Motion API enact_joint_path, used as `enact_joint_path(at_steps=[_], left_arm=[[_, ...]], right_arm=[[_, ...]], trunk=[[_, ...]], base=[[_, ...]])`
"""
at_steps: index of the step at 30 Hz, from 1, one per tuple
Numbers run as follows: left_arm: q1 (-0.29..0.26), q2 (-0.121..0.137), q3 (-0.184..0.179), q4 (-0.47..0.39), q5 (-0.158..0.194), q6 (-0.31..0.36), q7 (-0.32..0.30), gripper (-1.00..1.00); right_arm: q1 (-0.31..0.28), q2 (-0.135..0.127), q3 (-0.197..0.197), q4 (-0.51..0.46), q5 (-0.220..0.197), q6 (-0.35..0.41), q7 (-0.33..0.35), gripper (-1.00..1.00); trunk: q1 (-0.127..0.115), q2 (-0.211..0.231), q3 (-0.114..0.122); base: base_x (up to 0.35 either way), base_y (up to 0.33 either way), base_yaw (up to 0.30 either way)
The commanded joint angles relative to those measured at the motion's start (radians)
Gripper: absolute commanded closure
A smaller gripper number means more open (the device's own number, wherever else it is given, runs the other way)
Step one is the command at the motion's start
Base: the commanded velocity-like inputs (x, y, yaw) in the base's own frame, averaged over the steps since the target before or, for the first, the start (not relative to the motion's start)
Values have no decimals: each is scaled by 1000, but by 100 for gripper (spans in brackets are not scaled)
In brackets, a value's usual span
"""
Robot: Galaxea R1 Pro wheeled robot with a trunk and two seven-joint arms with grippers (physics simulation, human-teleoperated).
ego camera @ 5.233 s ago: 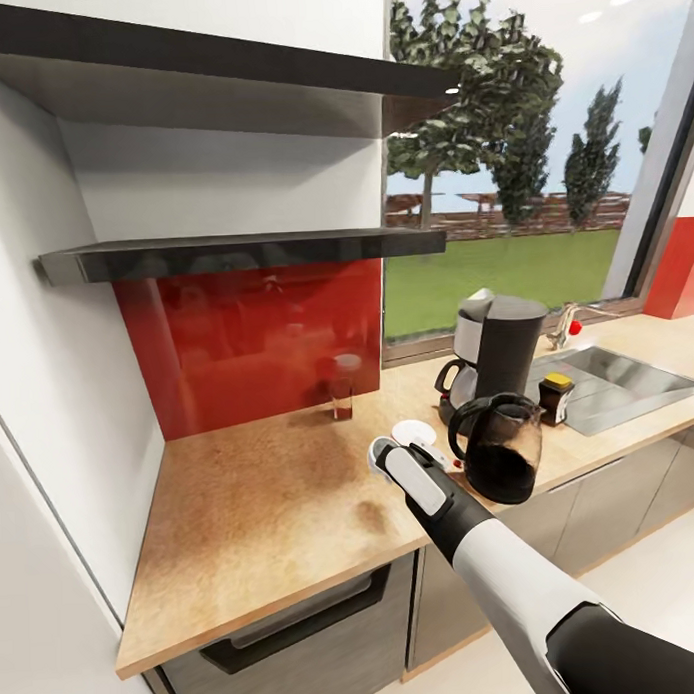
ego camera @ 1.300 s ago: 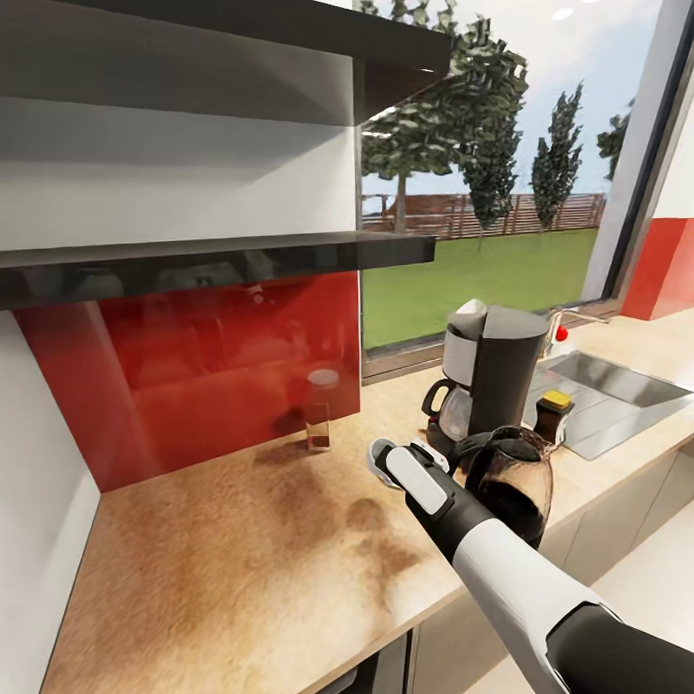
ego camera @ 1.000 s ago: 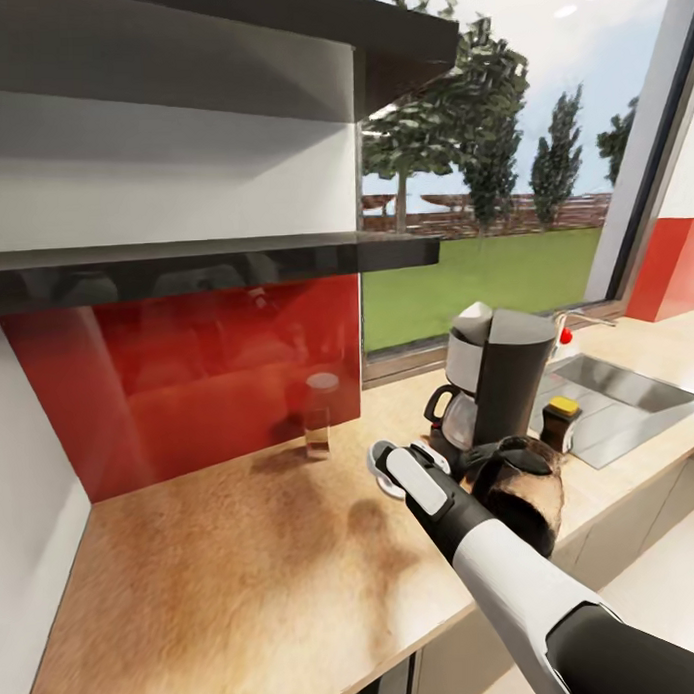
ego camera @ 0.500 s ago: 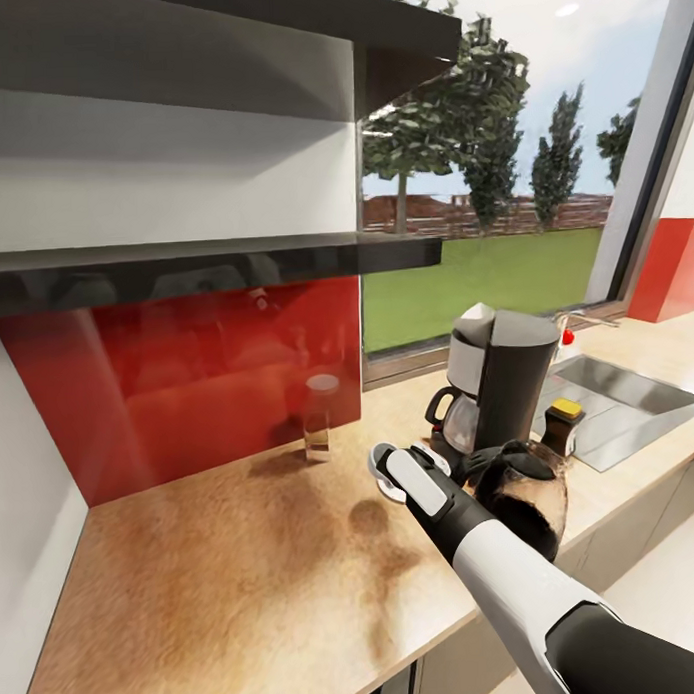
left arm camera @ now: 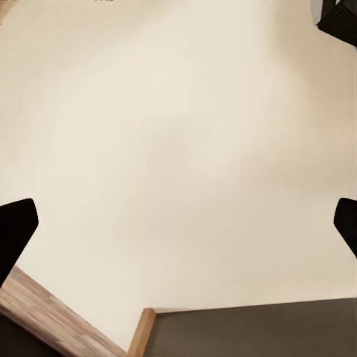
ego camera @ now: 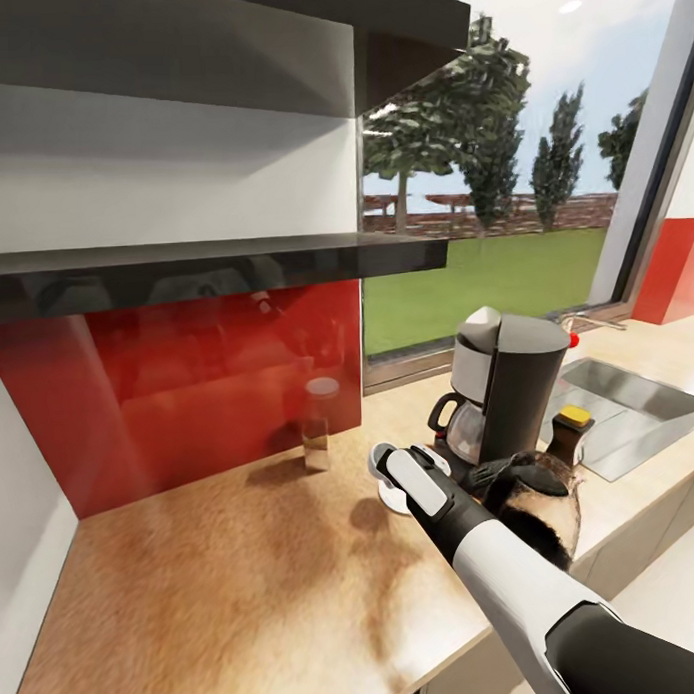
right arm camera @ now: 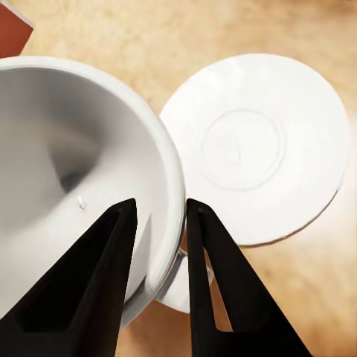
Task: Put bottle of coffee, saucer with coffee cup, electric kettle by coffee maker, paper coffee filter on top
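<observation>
Cup (right arm camera: 74, 186) held by its rim in the right gripper (right arm camera: 160, 223), one finger inside the bowl and one outside — a hold that keeps the base free to set down. The saucer (right arm camera: 256, 145) lies flat on the bench (ego camera: 225, 571) just beside and below the cup, bare and ready for it. In the head view the right arm reaches toward the coffee maker (ego camera: 509, 391), with the kettle (ego camera: 532, 501) close against the forearm and the coffee bottle (ego camera: 570, 434) just past the machine; that cluster crowds the arm's outer side. A glass jar (ego camera: 318, 423) stands apart by the red backsplash. The left gripper's (left arm camera: 178, 223) fingers hang spread over pale floor, holding nothing.
</observation>
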Motion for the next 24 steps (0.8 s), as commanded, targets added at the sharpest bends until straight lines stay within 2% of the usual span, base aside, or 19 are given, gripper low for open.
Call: enact_joint_path(at_steps=[1,12,17,24], left_arm=[[0,-1,-9,2,10,-5,1,-100],[0,-1,-9,2,10,-5,2,-100],[0,-1,-8,2,10,-5,2,-100],[0,-1,-8,2,10,-5,2,-100]], right_arm=[[-1,0,1,-1,0,6,-3,100],[-1,0,0,1,0,5,-3,100],[-1,0,0,39,-1,4,-3,100],[-1,0,-1,55,-1,-25,-3,100]], trunk=[[1,-1,-1],[1,-1,-1],[1,-1,-1],[1,-1,-1]], base=[[79,0,0],[44,0,0],[1,0,0],[0,0,0]])
